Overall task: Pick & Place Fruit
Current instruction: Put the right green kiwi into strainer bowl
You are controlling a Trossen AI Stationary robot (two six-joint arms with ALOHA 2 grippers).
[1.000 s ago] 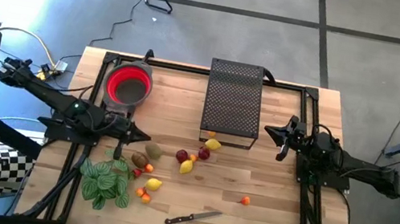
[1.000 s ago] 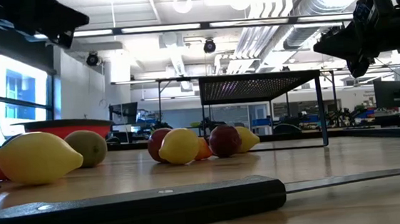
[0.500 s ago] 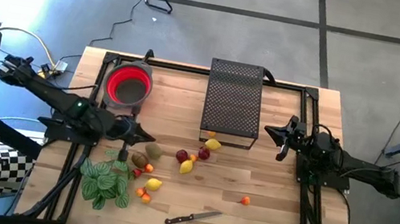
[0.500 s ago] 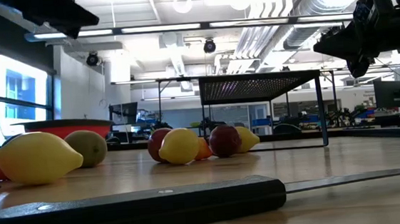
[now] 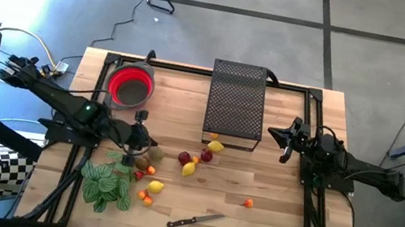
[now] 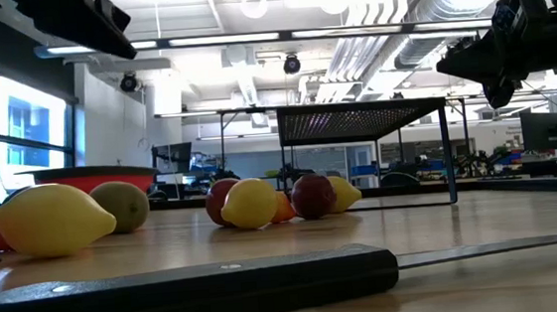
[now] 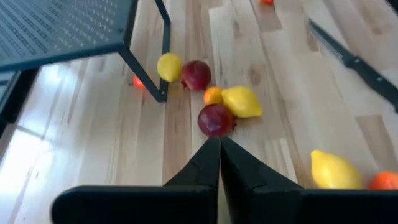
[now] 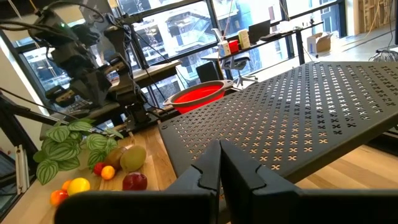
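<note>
Fruit lies loose on the wooden table: a brown kiwi (image 5: 155, 153), dark red apples (image 5: 184, 158) (image 5: 206, 155), lemons (image 5: 189, 169) (image 5: 216, 145) (image 5: 155, 186) and tiny orange pieces (image 5: 248, 204) (image 5: 144, 195). My left gripper (image 5: 147, 141) hangs shut above the table beside the kiwi. In its wrist view the fingertips (image 7: 219, 144) point at an apple (image 7: 216, 119) and touch nothing. My right gripper (image 5: 270, 131) waits shut at the right, level, next to the black mesh rack (image 5: 235, 103). A red bowl (image 5: 130, 87) stands at the far left.
A black-handled knife (image 5: 195, 221) lies near the front edge. A green striped leafy plant (image 5: 106, 184) sits at the near left. The mesh rack stands on thin legs (image 7: 163, 50) with a lemon (image 7: 169, 66) and a tiny orange piece (image 7: 138, 81) by its near leg.
My left gripper has gone toward the table's right edge and sunk a little, closing on the fruit cluster. Its fingers have tipped further downward and stayed shut. No fruit has moved.
</note>
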